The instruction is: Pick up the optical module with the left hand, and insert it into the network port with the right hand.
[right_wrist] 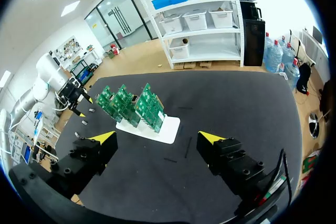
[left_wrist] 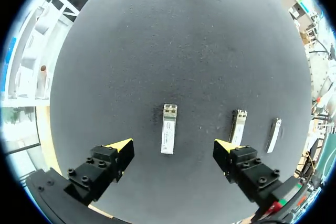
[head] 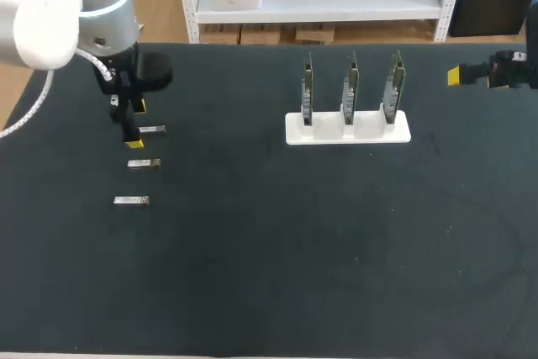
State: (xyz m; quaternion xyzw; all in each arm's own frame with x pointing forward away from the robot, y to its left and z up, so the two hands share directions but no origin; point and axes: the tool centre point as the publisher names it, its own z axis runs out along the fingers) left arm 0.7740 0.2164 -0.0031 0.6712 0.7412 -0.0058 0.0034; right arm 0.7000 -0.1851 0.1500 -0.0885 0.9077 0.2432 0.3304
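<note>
Three small silver optical modules lie in a column on the dark table at the left: the far one (head: 152, 129), the middle one (head: 144, 163) and the near one (head: 131, 201). My left gripper (head: 136, 122) hangs open just above the far module. In the left wrist view that module (left_wrist: 168, 136) lies on the mat between the open fingers of the gripper (left_wrist: 173, 149), untouched, with the other two (left_wrist: 238, 127) (left_wrist: 273, 135) off to one side. Three upright green boards (head: 349, 90) carrying the network ports stand in a white holder (head: 347, 129). My right gripper (head: 458, 76) (right_wrist: 157, 140) is open and empty at the far right.
The white holder (right_wrist: 164, 129) with its boards (right_wrist: 131, 103) lies ahead of the right gripper in its wrist view, and my left arm (right_wrist: 50, 80) shows beyond it. The dark mat (head: 277, 250) covers the whole table.
</note>
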